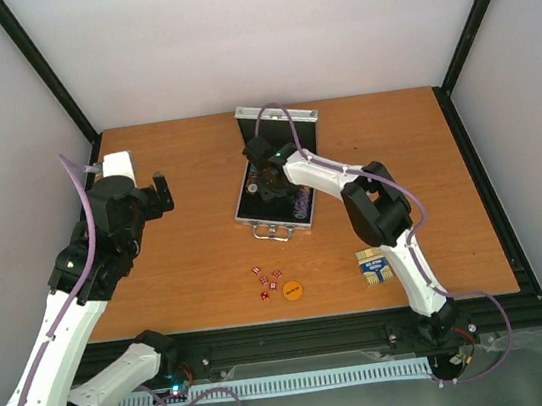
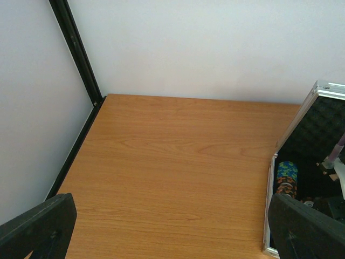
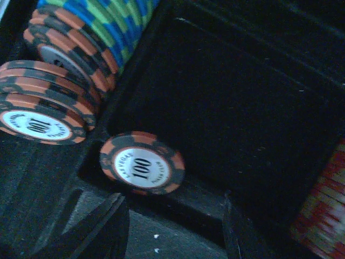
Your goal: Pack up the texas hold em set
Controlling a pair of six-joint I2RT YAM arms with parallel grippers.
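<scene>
At the left of the surface (image 1: 189, 265), the left gripper (image 1: 161, 194) hangs with jaws wide apart, empty. At centre the silver case (image 1: 284, 118) lies open. Inside it the right gripper (image 3: 172, 204) has its jaws partly apart, clamping nothing, with an orange-black chip (image 3: 142, 163) just ahead of it beside stacked poker chips (image 3: 64, 54). Nearer the front lie the red dice (image 1: 267, 279), orange disc (image 1: 292, 289) and card deck (image 1: 374, 266).

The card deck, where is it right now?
In the top view, the card deck lies on the table at its near right, right of the orange disc, outside the case.
</scene>
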